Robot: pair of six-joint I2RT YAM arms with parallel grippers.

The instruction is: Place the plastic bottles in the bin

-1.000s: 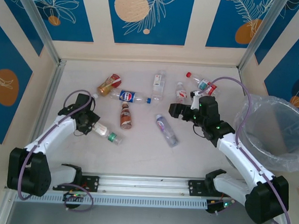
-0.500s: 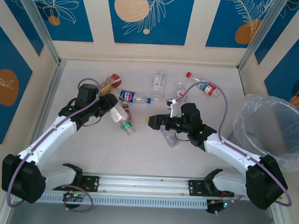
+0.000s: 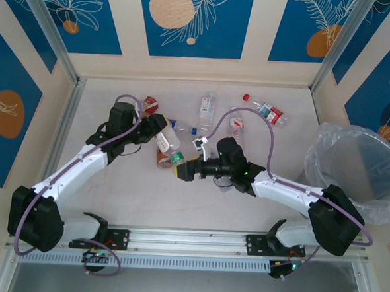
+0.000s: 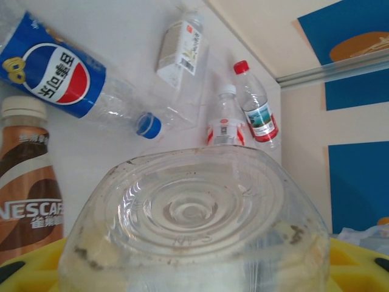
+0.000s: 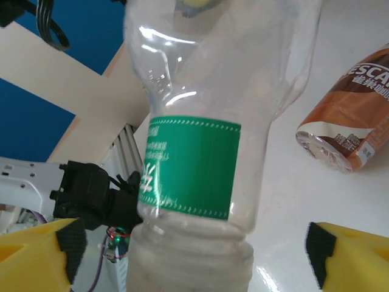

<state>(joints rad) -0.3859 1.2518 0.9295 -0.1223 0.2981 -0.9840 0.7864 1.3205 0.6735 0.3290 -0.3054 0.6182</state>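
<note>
clear bottle (image 4: 194, 219) hides most of left gripper (image 3: 157, 129)

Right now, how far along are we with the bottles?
Done: nothing; the bin looks empty. In hand: left gripper holds a green-label bottle, right gripper has jaws open either side of its neck. Left: Pepsi bottle, Nescafe bottle and at least four others on the table.

Loose bottles (image 3: 207, 110) crowd the table (image 3: 145, 202) at far middle; the near strip and bin (image 3: 370, 203) side lie bare.
</note>
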